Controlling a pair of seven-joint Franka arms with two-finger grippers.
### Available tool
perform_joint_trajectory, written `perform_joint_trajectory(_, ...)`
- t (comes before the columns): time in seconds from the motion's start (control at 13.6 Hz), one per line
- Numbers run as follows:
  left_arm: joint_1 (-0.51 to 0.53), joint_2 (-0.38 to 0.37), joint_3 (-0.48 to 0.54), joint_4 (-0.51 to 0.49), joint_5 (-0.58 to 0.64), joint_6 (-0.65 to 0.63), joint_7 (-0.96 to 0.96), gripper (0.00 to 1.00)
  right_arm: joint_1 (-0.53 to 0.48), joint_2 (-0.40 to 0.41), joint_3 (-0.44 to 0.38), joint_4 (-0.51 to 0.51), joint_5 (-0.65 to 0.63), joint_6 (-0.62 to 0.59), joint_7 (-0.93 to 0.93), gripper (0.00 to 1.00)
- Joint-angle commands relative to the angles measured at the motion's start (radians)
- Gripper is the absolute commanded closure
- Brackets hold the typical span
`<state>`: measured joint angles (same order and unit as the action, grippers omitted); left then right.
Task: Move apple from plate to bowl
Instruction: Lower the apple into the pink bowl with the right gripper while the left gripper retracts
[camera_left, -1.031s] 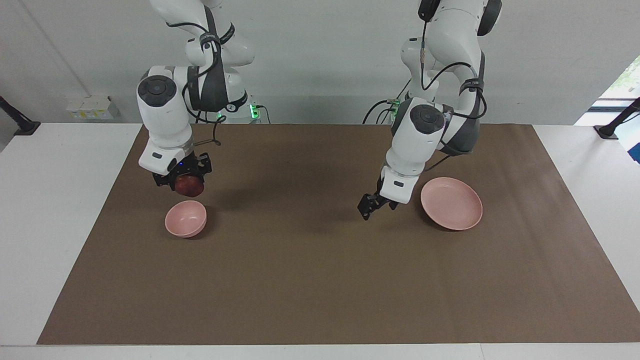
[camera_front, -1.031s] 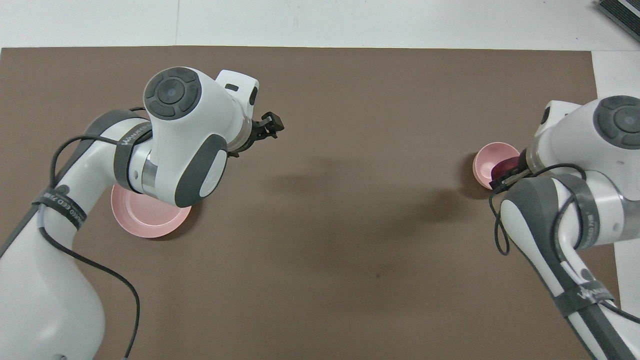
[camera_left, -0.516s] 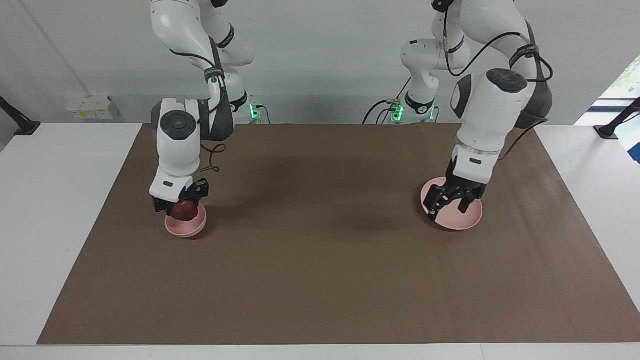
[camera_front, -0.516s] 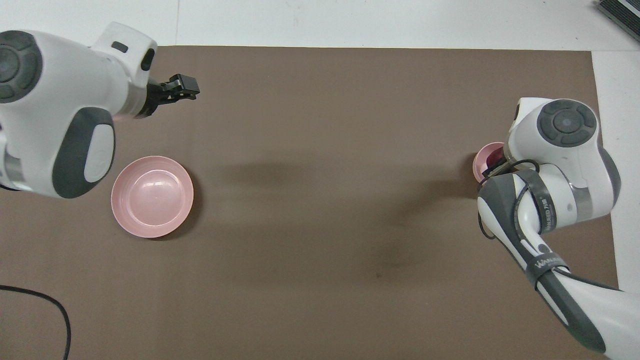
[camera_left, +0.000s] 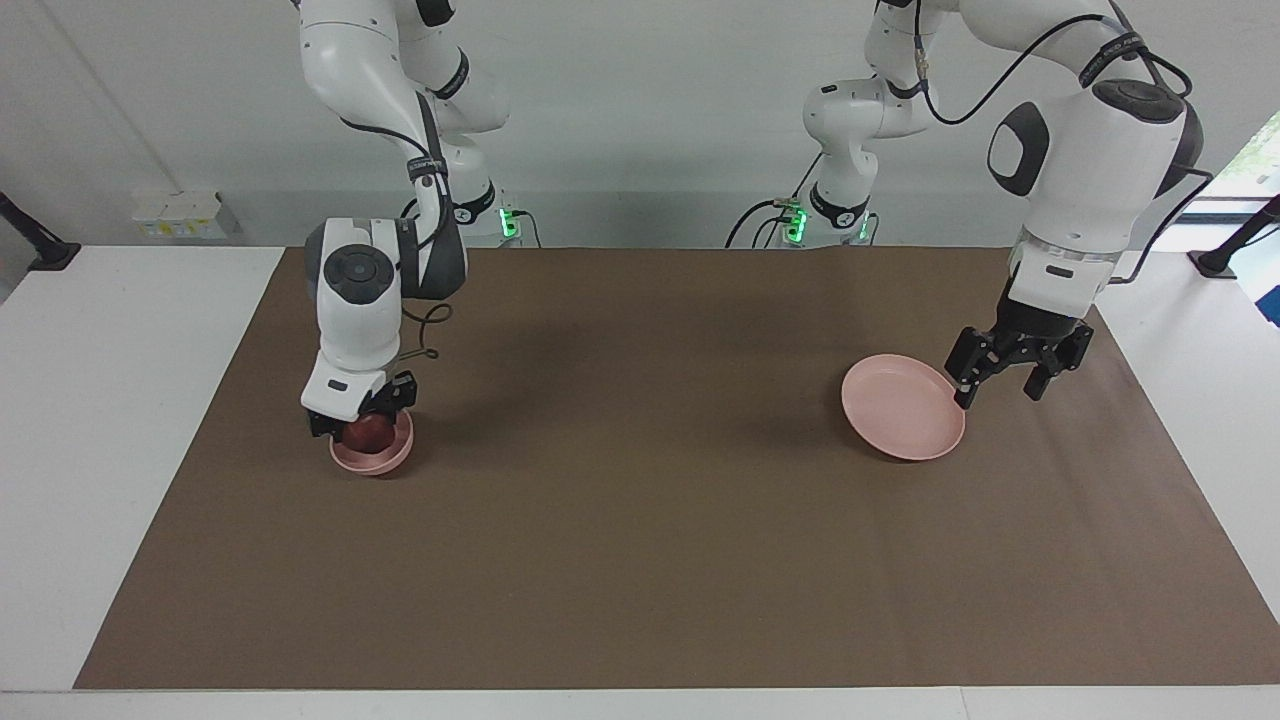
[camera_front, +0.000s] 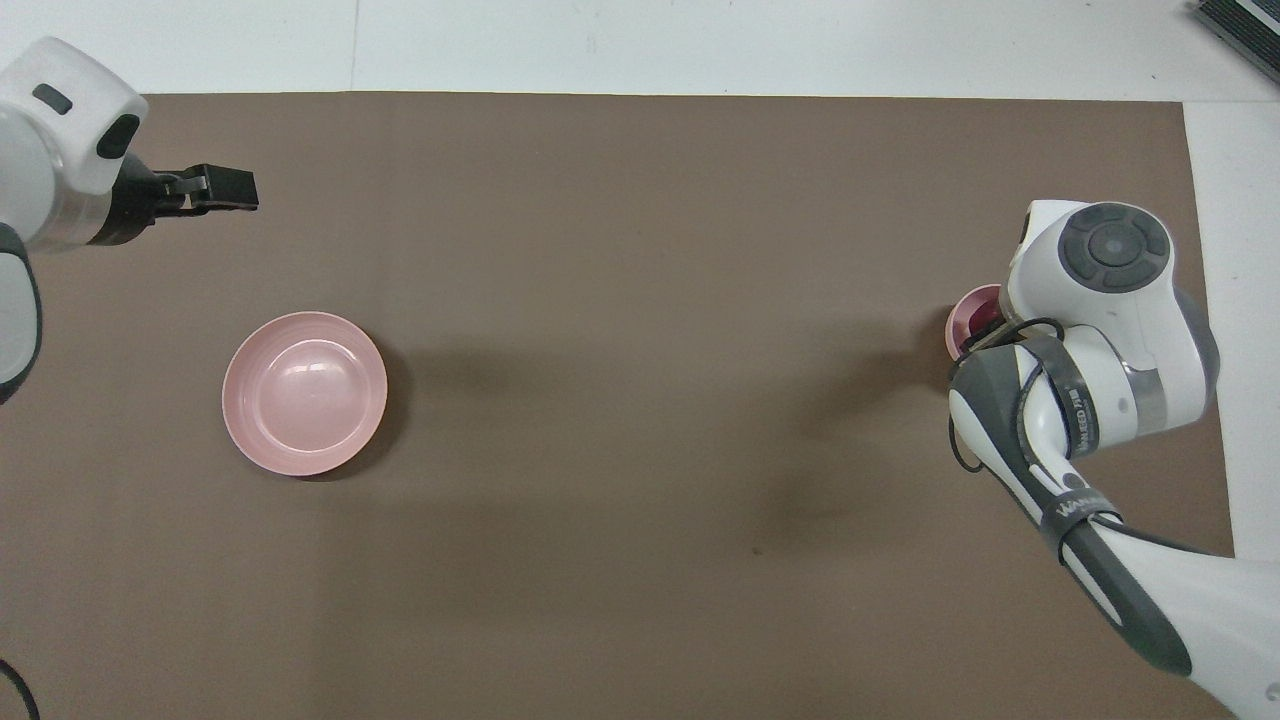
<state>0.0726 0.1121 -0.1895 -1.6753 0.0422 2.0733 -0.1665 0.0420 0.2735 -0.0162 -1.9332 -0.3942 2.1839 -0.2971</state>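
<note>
One view only: apple in bowl.

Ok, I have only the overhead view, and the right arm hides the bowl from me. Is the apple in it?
Observer: Yes, the apple is low inside the bowl.
Operator: Is it released?
Observer: Not yet. The right gripper is shut on it.
Operator: And the left gripper, open or shut? I see it edge-on.
Observer: The left gripper is open and holds nothing. It hangs in the air beside the plate.
</note>
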Motion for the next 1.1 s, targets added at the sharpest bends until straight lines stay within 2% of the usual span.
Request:
perform_joint_trajectory(0.0,0.015,-0.078,-0.007,-0.046,-0.018,-0.067,0.073,0.00,-0.016,0.026,0.007,0.006,-0.029,0.037,0.041,1.00)
perform_joint_trajectory(0.29,0.024,-0.178,-0.001,-0.044,-0.018,-0.209,0.076,0.00,-0.027,0.023,0.007,-0.015,-0.029,0.036,0.044,1.00)
perform_joint_trajectory(0.44,0.027,-0.198,-0.001,-0.046,-0.018,-0.284,0.126,0.00,-0.027,0.023,0.009,-0.026,-0.028,0.036,0.046,0.96)
perform_joint_trajectory(0.66,0.042,-0.204,0.001,-0.040,-0.041,-0.321,0.140,0.00,-0.028,0.019,0.009,-0.032,-0.015,0.036,0.046,0.84)
perform_joint_trajectory(0.88,0.061,-0.219,-0.011,-0.024,-0.041,-0.386,0.133,0.00,-0.028,0.019,0.009,-0.033,-0.011,0.034,0.044,0.42)
perform_joint_trajectory(1.03,0.017,-0.219,0.005,-0.008,-0.044,-0.390,0.128,0.00,-0.028,0.019,0.009,-0.032,-0.009,0.033,0.044,0.09)
